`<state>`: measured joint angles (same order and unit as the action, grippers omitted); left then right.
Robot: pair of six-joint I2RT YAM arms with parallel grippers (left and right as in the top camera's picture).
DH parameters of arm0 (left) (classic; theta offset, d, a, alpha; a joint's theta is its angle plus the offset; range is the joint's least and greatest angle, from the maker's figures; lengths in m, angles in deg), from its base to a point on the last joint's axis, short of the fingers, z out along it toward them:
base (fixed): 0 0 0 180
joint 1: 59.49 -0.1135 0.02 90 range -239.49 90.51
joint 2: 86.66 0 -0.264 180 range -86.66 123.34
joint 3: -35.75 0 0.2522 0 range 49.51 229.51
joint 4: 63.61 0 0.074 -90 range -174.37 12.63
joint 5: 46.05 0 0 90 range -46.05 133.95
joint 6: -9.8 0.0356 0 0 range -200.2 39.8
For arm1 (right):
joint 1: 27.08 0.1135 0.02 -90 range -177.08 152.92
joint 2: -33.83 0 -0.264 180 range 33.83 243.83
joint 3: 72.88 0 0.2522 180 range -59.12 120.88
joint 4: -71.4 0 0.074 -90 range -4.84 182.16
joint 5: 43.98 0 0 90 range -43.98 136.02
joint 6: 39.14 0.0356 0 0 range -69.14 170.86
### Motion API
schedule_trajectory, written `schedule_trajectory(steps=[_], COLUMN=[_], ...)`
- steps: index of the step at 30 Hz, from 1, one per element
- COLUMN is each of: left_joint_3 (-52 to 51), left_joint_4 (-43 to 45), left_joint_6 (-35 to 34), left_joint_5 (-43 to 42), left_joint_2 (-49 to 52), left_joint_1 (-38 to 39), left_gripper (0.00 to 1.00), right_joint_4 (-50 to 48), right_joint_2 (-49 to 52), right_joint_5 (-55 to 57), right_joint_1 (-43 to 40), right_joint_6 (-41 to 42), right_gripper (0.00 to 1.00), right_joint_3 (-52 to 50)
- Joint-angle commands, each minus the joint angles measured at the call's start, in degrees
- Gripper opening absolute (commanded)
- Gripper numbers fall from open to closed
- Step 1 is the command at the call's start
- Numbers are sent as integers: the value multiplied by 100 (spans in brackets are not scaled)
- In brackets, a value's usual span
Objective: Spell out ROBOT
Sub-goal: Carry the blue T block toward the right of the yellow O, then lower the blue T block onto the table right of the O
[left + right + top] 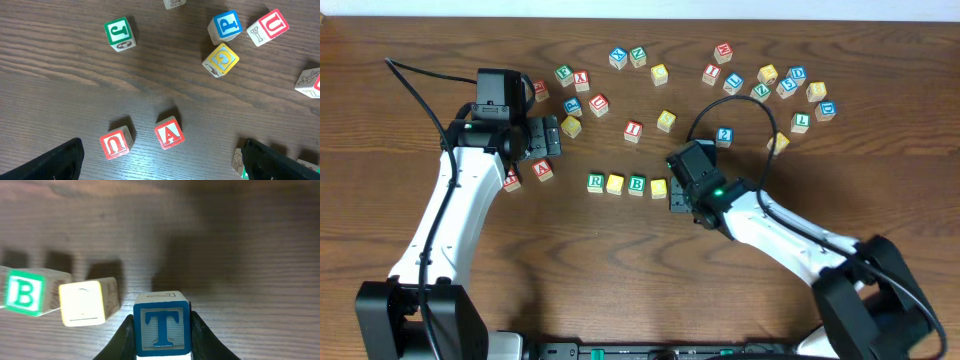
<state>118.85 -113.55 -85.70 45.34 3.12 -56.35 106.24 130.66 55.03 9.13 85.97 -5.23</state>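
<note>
A row of blocks lies mid-table: green R [596, 182], a yellow block [615, 184], green B [637, 185], another yellow block [659, 187]. My right gripper [677, 195] sits just right of the row's end, shut on a blue T block [161, 327]. In the right wrist view the green B [23, 293] and the yellow block [82, 303] lie left of the T. My left gripper [546, 137] is open and empty at the left, above a red A block [168, 133] and a red U block [116, 142].
Many loose letter blocks are scattered across the far half of the table [880, 180], among them a red I [634, 130], a blue P [225, 26], a yellow block [220, 59] and a green J [120, 33]. A black cable arcs over the right arm.
</note>
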Motion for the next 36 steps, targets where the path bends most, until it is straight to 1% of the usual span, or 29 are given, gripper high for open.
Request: schedule_trajectory(steps=[1, 14, 25, 36], left_joint_3=[-55, -55, -55, -55], left_joint_4=[-24, -22, -22, -22], left_joint_6=[79, 79, 79, 79], left_joint_5=[-37, -37, -37, -37], left_joint_2=[-9, -9, -9, -9], left_joint_1=[-22, -22, -22, -22], left_gripper=[99, 99, 99, 99], right_joint_4=[-59, -291, -509, -544], right_joint_2=[166, 164, 166, 173], right_joint_5=[0, -39, -85, -173], right_joint_1=[66, 66, 66, 66], right_joint_6=[-87, -94, -374, -389], right_gripper=[13, 14, 16, 16], right_joint_3=[-39, -37, -37, -39])
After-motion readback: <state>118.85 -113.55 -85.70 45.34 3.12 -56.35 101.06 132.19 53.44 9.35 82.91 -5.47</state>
